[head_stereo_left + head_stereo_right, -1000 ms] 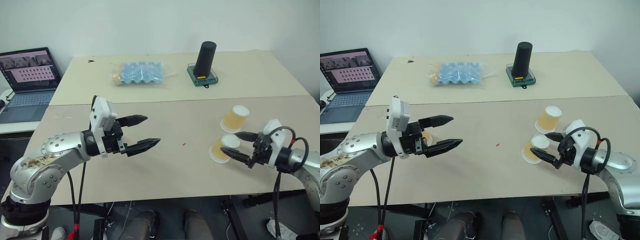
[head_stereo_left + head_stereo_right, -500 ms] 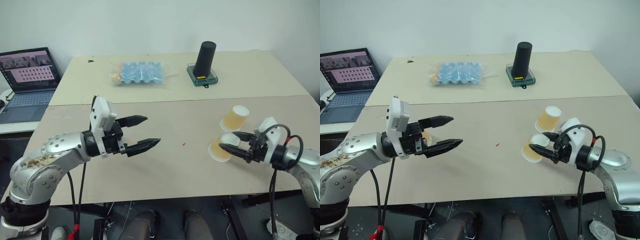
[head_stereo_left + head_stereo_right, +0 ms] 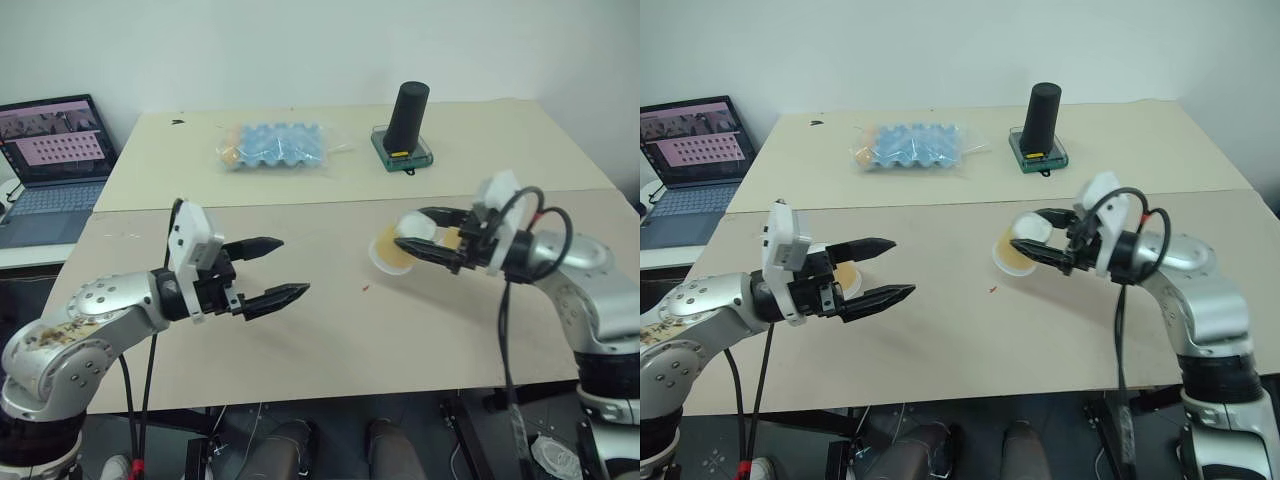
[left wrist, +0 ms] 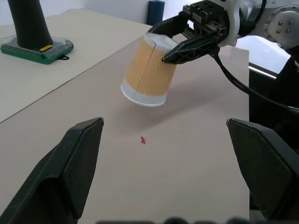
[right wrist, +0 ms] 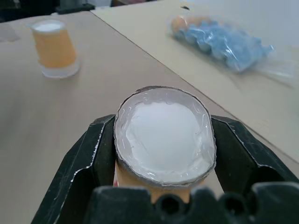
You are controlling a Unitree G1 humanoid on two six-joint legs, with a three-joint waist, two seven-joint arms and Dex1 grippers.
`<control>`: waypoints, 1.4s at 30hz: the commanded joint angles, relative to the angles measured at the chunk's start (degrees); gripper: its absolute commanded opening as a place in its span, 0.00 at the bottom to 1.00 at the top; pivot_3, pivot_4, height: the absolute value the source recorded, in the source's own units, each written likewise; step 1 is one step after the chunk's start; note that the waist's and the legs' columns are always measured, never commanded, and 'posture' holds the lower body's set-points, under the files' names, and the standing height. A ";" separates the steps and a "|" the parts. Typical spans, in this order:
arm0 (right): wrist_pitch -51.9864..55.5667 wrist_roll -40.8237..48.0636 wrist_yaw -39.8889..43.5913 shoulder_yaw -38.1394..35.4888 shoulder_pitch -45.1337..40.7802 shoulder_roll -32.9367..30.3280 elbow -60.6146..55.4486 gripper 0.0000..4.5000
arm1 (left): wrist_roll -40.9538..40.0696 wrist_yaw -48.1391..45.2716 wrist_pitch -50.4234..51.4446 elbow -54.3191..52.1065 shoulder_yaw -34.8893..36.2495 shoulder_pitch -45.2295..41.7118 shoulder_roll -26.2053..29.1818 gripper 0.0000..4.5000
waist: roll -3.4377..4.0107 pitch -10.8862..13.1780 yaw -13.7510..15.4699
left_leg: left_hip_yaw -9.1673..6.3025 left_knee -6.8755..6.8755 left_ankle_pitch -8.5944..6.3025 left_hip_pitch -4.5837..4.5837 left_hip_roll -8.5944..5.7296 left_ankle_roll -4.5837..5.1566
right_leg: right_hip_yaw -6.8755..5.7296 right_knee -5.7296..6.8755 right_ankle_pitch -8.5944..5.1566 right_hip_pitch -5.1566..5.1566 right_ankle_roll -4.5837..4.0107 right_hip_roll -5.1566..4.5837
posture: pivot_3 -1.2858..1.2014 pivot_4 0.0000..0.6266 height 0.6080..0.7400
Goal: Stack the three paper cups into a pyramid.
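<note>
Cup (image 3: pixel 392 247) sits clamped in my right gripper (image 3: pixel 424 240), lifted off the table (image 3: pixel 330 330); another cup (image 3: pixel 848 275) rests at one o'clock behind my wide-open, empty left gripper (image 3: pixel 883 268).

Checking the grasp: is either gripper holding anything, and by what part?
The right gripper holds one paper cup off the table, fingers clamped on opposite sides near its narrow base end. The left gripper is open and holds nothing.

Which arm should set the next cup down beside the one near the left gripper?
Right: the right gripper is shut on a paper cup, lifted over the table. The left gripper is open.
</note>
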 commanded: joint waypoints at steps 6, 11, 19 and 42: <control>-2.73 -5.37 6.01 13.03 -6.19 6.77 4.63 0.63 | 6.76 -4.64 -4.50 1.70 4.57 5.37 3.41 1.00 | -0.01 0.01 0.21 | 0.00 0.00 -0.02 -0.06 0.09 -0.06 | 0.01 0.03 0.05 -0.36 -0.08 0.13 | 0.52 0.24 0.91; -5.49 -8.95 7.30 15.71 -8.31 9.70 10.47 0.63 | 7.49 -5.56 -5.14 1.57 5.68 6.45 3.47 1.00 | -0.01 0.00 0.13 | 0.00 0.00 0.02 -0.10 0.14 -0.15 | 0.03 0.04 0.16 -0.44 -0.20 0.22 | 0.52 0.24 0.91; -8.01 -12.70 7.56 16.15 -10.88 12.96 16.21 0.63 | 7.70 -5.62 -4.74 0.56 6.30 7.12 3.07 1.00 | 0.00 0.00 -0.10 | 0.07 0.00 0.14 -0.10 0.47 -0.60 | 0.04 0.06 0.21 -0.56 -0.27 0.52 | 0.52 0.24 0.91; -4.27 -11.17 9.12 9.85 -2.96 5.02 6.99 1.00 | 8.56 -5.41 -4.88 1.09 3.77 4.85 1.62 1.00 | 0.00 0.00 -0.12 | 0.13 0.00 0.00 -0.10 0.87 -0.71 | 0.05 0.03 0.30 -0.61 -0.44 0.88 | 0.52 0.24 0.91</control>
